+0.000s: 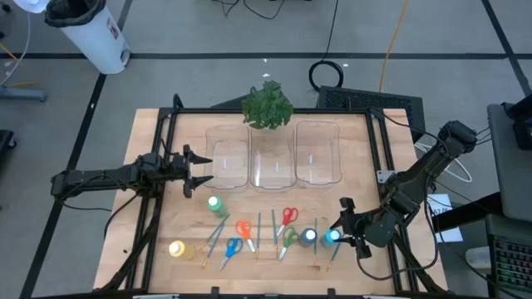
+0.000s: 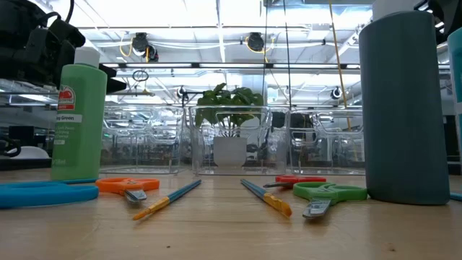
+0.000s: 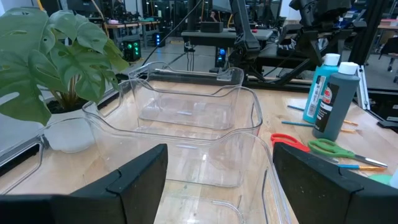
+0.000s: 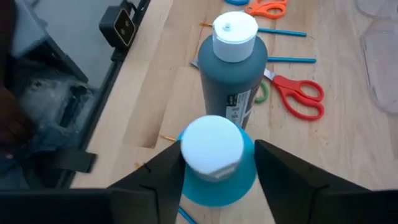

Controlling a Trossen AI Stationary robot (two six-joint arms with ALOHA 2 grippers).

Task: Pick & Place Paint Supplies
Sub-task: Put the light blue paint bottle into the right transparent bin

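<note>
Right now the right hand (image 4: 217, 177) straddles the light blue paint bottle (image 4: 214, 165) near the tabletop's (image 1: 166, 224) front right corner, its fingers standing on either side of the bottle's shoulder; whether they already press on it cannot be told, so the hand reads as spread around the bottle, not gripping. The dark blue paint bottle (image 4: 233, 71) stands just beside it, close enough that a sideways lift could knock it over.

The light blue bottle looks like smooth, rigid plastic, fairly light but top-heavy when carried, and probably slippery. The body just under the white cap seems the safest hold, squeezed firmly.

The left hand (image 3: 217, 180) waits with fingers spread at the left end of the three clear bins (image 1: 273, 158).

Red scissors (image 4: 298, 93), green scissors (image 1: 288, 241), orange scissors (image 1: 243, 228) and thin brushes (image 1: 218, 234) lie across the front middle of the tabletop, so a straight rise before heading to the bins along the back edge looks cleanest. Open wood lies between the supplies and the bins. The tabletop's right edge is near.
</note>
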